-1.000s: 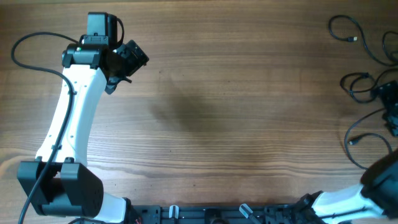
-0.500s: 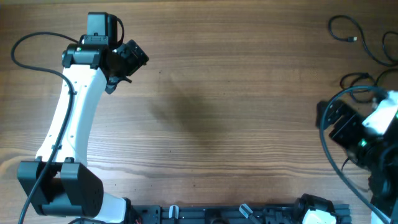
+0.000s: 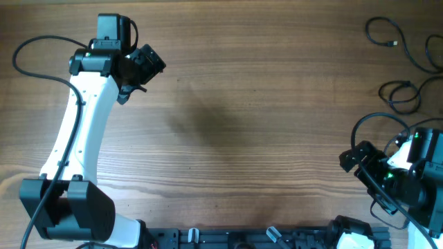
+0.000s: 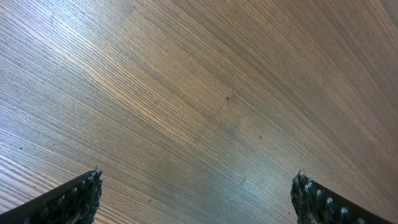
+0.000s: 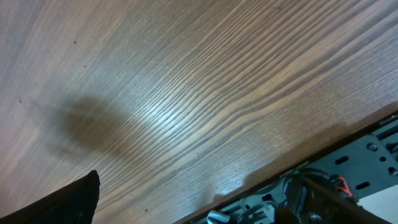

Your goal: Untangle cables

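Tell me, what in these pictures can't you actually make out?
- Overhead: the cable at the right edge is cut off by the frame, so its full run is unseen.
- Overhead: the knotted cables are too thin to trace which cord crosses which.
- Overhead: the right arm hides the table beneath it.
- Left wrist: the left claw shows only its fingertips, cut off by the bottom edge.

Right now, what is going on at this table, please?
Two robot arms are at a wooden table to untangle cables, but neither one is handling anything. The thin black cables lie loose near the far right corner. The left claw is open and empty at the far left, well away from them. The right claw, also open and empty, is at the near right, apart from the cables.
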Robot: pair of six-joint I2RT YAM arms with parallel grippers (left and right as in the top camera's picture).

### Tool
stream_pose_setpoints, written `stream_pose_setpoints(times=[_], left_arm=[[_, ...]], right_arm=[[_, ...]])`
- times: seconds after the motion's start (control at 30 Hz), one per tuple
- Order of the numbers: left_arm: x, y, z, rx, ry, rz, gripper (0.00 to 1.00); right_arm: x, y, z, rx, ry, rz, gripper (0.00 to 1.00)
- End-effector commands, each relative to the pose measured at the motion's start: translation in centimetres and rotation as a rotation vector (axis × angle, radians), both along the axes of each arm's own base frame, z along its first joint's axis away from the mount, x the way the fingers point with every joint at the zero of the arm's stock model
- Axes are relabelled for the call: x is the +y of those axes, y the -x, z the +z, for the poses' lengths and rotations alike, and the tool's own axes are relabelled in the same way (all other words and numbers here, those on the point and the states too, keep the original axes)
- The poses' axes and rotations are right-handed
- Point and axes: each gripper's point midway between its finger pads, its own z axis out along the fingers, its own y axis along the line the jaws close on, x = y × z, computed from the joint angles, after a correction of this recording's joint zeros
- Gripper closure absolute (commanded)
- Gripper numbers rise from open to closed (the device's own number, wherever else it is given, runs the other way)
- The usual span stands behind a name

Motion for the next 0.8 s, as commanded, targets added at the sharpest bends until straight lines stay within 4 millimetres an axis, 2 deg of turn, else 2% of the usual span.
stream_pose_setpoints(times=[0.0,0.13,0.43,0.63,0.7,0.77], left_arm=[[0.5,0.0,-0.4,0.010,-0.008,0.024,0.00],[0.5,0.0,-0.4,0.010,-0.008,0.024,0.00],[0.5,0.0,-0.4,0.010,-0.008,0.024,0.00],[0.5,0.0,-0.4,0.010,-0.008,0.024,0.00],[0.5,0.0,-0.4,0.010,-0.008,0.024,0.00],[0.5,0.0,-0.4,0.010,-0.008,0.024,0.00]], right_arm=[[-0.5,-0.1,-0.2,0.001,0.046,0.034,0.00],[-0.7,-1.3,0.2,-0.056,0.069,0.071,0.00],[-0.5,-2.2,0.7,-0.101,0.066,0.101,0.00],[-0.5,-3.5,1.3,-0.171,0.100,0.178,0.00],[-0.5,-3.5,1.3,-0.171,0.098,0.179,0.00],[0.3,-4.3,0.5,-0.205,0.070,0.235,0.00]])
